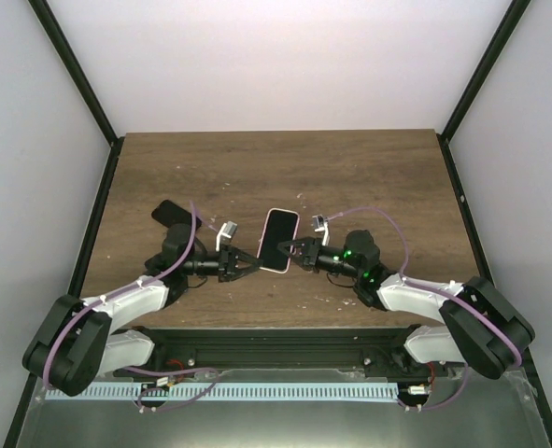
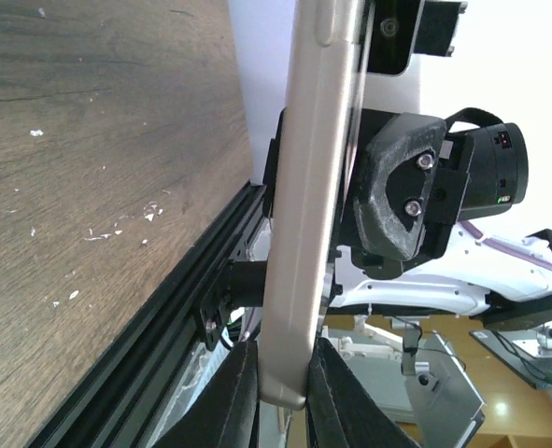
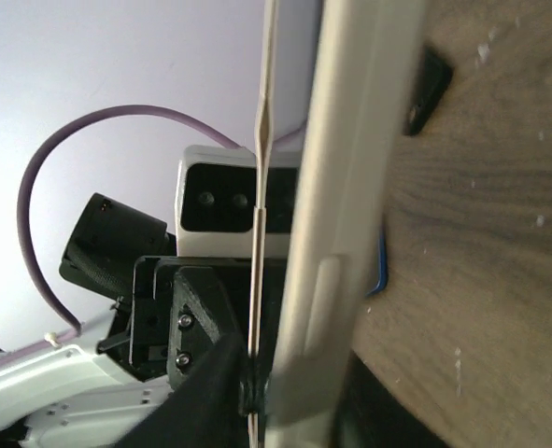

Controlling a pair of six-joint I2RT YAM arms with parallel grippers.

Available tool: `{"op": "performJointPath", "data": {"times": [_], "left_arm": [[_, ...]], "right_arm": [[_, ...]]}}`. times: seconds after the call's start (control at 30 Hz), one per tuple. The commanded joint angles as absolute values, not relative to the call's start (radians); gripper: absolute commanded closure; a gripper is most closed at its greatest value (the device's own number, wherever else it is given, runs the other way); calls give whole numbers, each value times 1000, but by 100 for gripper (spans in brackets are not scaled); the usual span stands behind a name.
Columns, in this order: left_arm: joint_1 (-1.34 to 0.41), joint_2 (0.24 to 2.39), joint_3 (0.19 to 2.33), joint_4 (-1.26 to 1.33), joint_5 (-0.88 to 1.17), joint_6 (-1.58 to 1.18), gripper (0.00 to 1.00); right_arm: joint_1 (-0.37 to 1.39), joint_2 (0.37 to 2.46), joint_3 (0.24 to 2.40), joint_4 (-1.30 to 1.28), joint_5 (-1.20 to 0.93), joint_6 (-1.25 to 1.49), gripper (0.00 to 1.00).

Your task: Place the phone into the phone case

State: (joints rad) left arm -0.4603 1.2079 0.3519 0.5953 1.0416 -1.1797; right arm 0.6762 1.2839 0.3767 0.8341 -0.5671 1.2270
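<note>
Here the left gripper [image 1: 254, 259] is clamped on the near left edge of the pink phone [image 1: 278, 240]. The right gripper [image 1: 293, 250] is opening at its right edge. The phone hangs flat between both pairs of jaws, off the table [image 1: 369, 177]. The black case [image 1: 170, 212] lies on the table, well apart to the left.

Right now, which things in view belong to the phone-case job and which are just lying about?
Job: pink-edged slab, clamped by left gripper; dark flat piece on the table. Which is phone, which case, I cannot tell.
Lying about: white specks on the table.
</note>
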Motion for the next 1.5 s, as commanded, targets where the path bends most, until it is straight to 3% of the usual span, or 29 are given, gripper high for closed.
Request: {"op": "performJointPath", "data": {"times": [0.0,0.13,0.37,0.47,0.63,0.77,0.83,0.9,0.97,1.0,1.1,1.17,1.27,1.4,1.47], "left_arm": [[-459,1213,377,557,1012,-1120,100],[-460,1209,362,677,1014,-1177,100],[-460,1209,366,689,995,-1170,100],[-459,1219,366,692,992,-1161,100],[-460,1226,369,633,972,-1104,100],[-460,1228,371,593,963,-1074,100],[-460,1226,368,604,968,-1083,100],[-461,1221,367,608,968,-1089,100],[-460,1215,361,608,962,-1089,100],[-461,1215,360,608,959,-1088,100],[-461,1224,360,614,969,-1090,100],[-462,1228,360,626,976,-1101,100],[-461,1223,370,610,977,-1107,82],[-459,1198,405,478,956,-1052,48],[-454,1177,438,349,928,-991,24]], "right_arm": [[685,1278,429,820,-685,1184,69],[699,1262,445,698,-723,1156,53],[705,1236,407,676,-724,1198,54],[706,1238,404,704,-731,1221,64],[706,1225,375,752,-708,1275,96],[706,1216,366,742,-701,1287,99],[706,1212,363,732,-701,1287,94],[705,1208,364,717,-699,1289,71],[706,1203,359,712,-692,1292,66],[706,1200,356,714,-687,1294,69],[706,1201,359,712,-675,1271,91],[705,1200,367,686,-656,1240,98],[704,1191,398,611,-638,1159,99],[657,1148,448,402,-631,1009,99],[595,1131,467,318,-673,934,99]]}}
